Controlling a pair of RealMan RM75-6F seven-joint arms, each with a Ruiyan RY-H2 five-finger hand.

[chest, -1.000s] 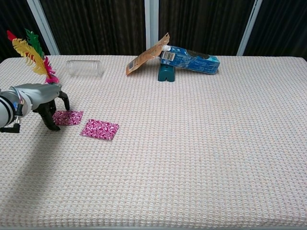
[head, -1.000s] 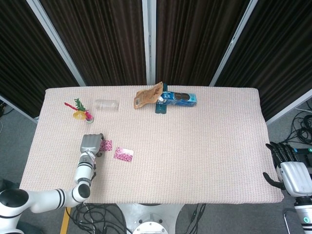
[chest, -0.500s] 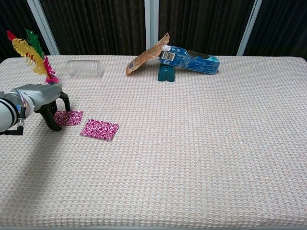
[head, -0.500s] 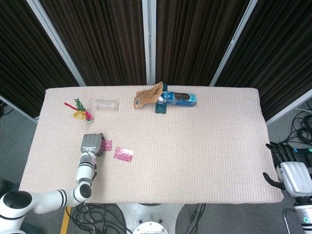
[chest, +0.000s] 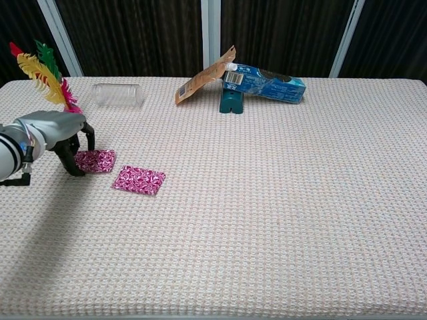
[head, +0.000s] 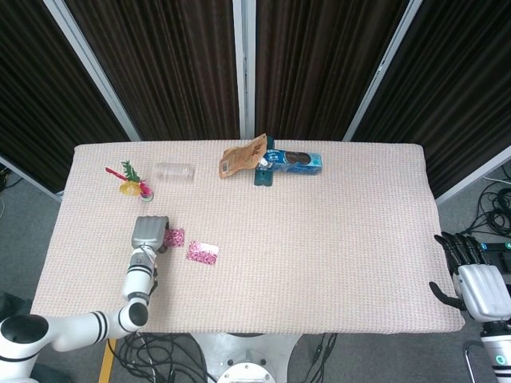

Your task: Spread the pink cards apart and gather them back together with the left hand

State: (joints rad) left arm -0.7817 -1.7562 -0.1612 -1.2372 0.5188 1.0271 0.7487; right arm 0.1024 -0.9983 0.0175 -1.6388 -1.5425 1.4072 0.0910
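Two pink cards are seen on the worktop (head: 319,239), already spread: left card (chest: 95,161) and right card (chest: 139,180), near but apart, right card at roughly 4 o'clock from the left one. Left robot hand (chest: 61,133) is arched over the left card's edge, fingertips (chest: 75,171) down on or at it; the card is gripped, exact contact cannot be told. Versus 1.0 s ago, hand and left card are shifted slightly toward 11 o'clock, so the gap is widened a little. Spread phase is judged nearly done; gathering not yet begun. Right robot hand (head: 475,283) is parked off the worktop at 4 o'clock, fingers apart, empty.
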